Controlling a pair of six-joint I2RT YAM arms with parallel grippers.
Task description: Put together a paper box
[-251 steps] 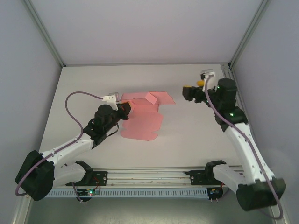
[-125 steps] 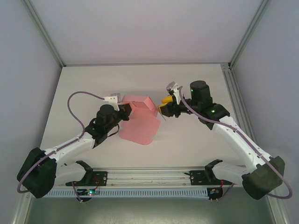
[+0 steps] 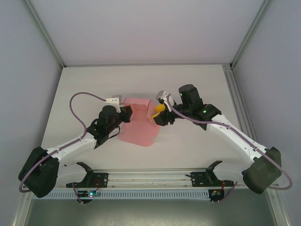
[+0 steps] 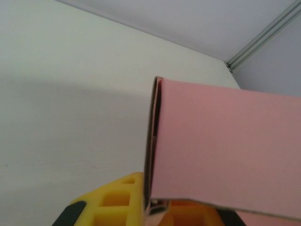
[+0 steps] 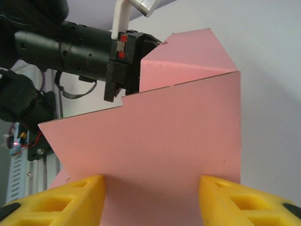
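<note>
The pink paper box (image 3: 139, 128) lies at the centre of the white worktop (image 3: 193, 84), part-folded, with one panel flat and a rear panel standing up. The left pincer (image 3: 126, 111), reaching in from the lower left, is clenched on the card's left edge. Its wrist view shows a doubled pink fold pinched between yellow fingers (image 4: 117, 202). The right pincer (image 3: 156, 115) is at the box's right edge, its fingers part open with a pink panel between them. Whether they press the card I cannot tell.
</note>
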